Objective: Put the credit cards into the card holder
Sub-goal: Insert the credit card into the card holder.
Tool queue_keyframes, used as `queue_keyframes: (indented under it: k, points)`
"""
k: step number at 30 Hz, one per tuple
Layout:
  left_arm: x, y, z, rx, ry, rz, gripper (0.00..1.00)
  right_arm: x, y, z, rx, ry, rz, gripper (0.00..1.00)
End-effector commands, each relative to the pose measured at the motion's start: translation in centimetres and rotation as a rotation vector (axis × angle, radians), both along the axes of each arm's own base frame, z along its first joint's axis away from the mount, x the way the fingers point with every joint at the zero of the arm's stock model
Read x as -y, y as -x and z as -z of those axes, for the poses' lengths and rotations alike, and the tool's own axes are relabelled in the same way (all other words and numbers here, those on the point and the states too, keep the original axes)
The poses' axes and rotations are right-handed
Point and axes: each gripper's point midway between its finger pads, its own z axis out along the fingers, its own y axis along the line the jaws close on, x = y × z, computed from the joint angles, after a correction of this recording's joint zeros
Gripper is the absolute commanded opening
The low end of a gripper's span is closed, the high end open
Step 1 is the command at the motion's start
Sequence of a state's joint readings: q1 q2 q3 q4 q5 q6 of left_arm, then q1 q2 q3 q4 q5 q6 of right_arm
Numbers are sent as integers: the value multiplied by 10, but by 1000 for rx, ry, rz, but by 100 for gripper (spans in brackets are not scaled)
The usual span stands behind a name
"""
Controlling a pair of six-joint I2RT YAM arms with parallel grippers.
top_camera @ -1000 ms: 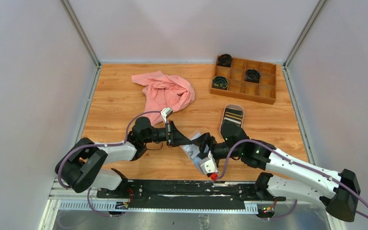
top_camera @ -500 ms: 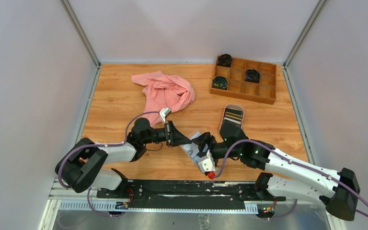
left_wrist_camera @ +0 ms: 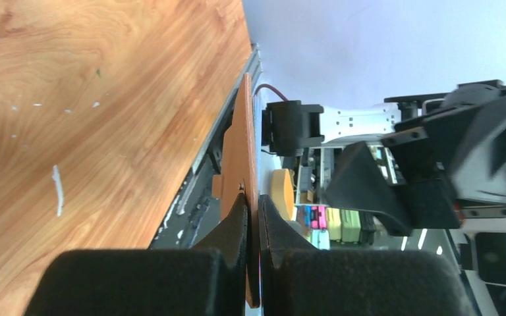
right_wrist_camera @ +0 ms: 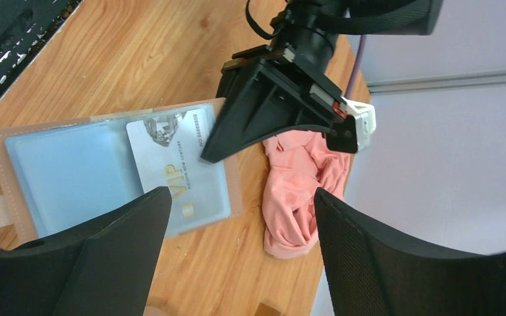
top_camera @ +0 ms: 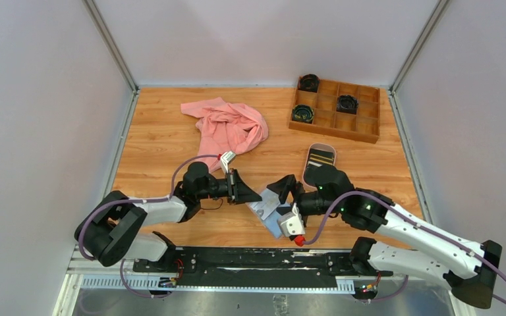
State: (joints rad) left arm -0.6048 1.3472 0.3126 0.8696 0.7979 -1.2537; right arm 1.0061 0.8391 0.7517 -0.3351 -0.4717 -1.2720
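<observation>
Around the left, back and right sides, pale lilac-grey walls with metal posts; between them a wood-grain bench (top_camera: 158, 145), flecked white in the left wrist view. Close to the near edge, left of centre, left gripper (top_camera: 245, 193) clamped tight on a tan flap of the card holder (top_camera: 267, 212), the flap seen edge-on between its fingers (left_wrist_camera: 237, 227). Holder held open above the bench, pale blue pockets up, a whitish credit card (right_wrist_camera: 171, 164) marked VIP at the pocket beside the left gripper; whether fully slid in, cannot tell.

Against a second ago: left arm almost unchanged, right gripper (top_camera: 287, 191) shifted slightly toward the right edge, more of the holder uncovered. Now hanging just above the holder, jaws spread wide, nothing between them.

Toward the back, left of centre, a crumpled pink cloth (top_camera: 227, 128). Right of centre, an oval tray (top_camera: 321, 145) with dark striped credit cards (top_camera: 321, 158), its near end hidden behind the right arm. By the back right corner, a wooden compartment box (top_camera: 362, 122) with black coils (top_camera: 346, 103) in several cells.
</observation>
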Motion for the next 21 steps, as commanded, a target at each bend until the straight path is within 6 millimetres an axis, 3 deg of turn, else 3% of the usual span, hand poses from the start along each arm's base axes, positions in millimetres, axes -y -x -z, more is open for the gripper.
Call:
queue_keyframes:
  k: [1, 7, 12, 18, 21]
  points:
    - [-6, -6, 7, 77, -45, -34, 0, 18, 11, -9, -52, 31, 19, 83]
    - [-15, -13, 27, 124, -117, -103, 0, 40, -28, -21, -166, 7, 267, 83]
    - [-24, -22, 33, 192, -174, -179, 0, 69, -71, -25, -428, -26, 538, 83]
    - [-42, -37, 34, 299, -303, -295, 0, 98, -77, 5, -752, 60, 702, 83]
    - [-50, -40, 37, 342, -384, -330, 0, 108, -85, 8, -869, 52, 774, 83]
